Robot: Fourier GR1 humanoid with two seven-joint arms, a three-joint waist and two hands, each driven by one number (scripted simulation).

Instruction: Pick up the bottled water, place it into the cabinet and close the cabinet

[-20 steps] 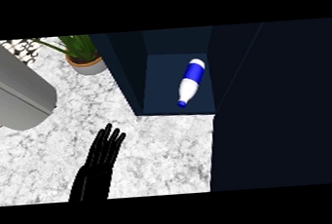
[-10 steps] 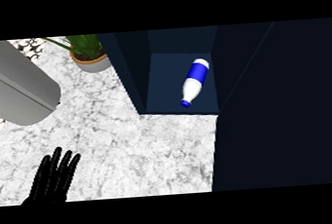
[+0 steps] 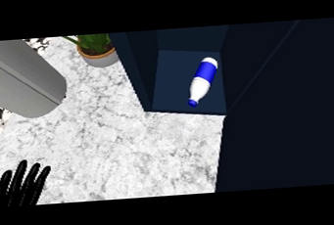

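- The bottled water [image 3: 202, 81] is seen inside the open cabinet [image 3: 139, 70], lying on its side on the dark blue floor of the cabinet.
- From the left hand [image 3: 19, 186], the bottle is found at about 2 o'clock, well apart; nothing of the hand touches it.
- The left hand is shown at the lower left corner of the head view, over the marble counter [image 3: 129, 151]. Its fingers are held straight and slightly spread, pointing to 12 o'clock, and nothing is held in it.
- The right hand is not seen in the view.
- The bottle is laid slanted: its small blue cap is turned to 7 o'clock, toward the front edge of the cabinet, and its rounded base is turned to 1 o'clock, toward the back.
- The body of the bottle is white, and a wide blue band is wrapped around it nearer to the base end.
- A dark panel [image 3: 286, 121] is seen at 3 o'clock from the bottle and fills the right side of the view.
- A potted plant [image 3: 97, 51] is placed on the counter at 10 o'clock from the bottle, just beside the left wall of the cabinet.
- A grey rounded object [image 3: 19, 78] is seen at 12 o'clock from the hand.
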